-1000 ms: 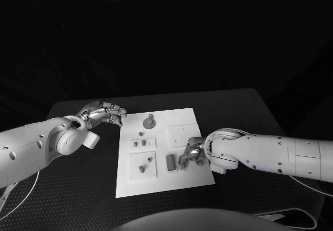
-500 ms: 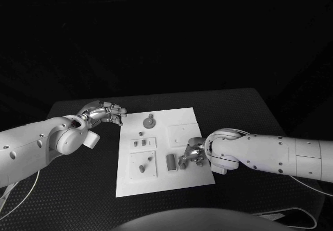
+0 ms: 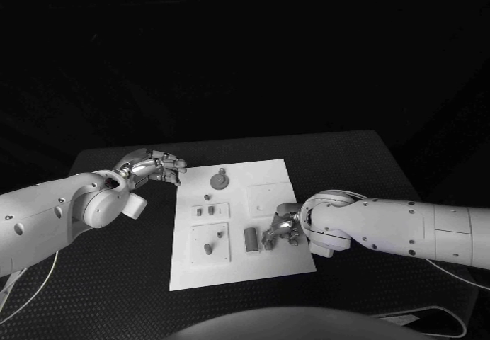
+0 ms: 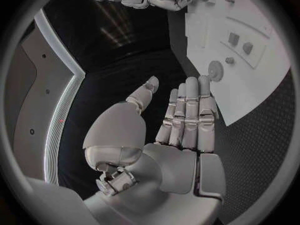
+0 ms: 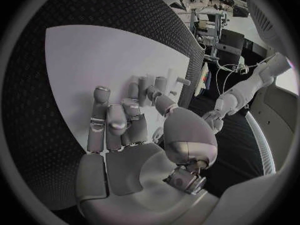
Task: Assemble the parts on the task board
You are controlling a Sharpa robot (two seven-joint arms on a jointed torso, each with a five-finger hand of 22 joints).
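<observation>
**Three cameras, one shared board**

The head camera looks steeply down from well above at the tabletop [image 3: 347, 152] and white task board [image 3: 260, 177]. Each wrist fisheye sits close behind its own hand, the left hand [image 4: 181, 120] and right hand [image 5: 125, 120], facing that same board.

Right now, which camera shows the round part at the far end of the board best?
The head view: the round part lies unobstructed on the board. The left wrist view shows it small and distorted beyond the left hand. In the right wrist view I can't find it.
</observation>
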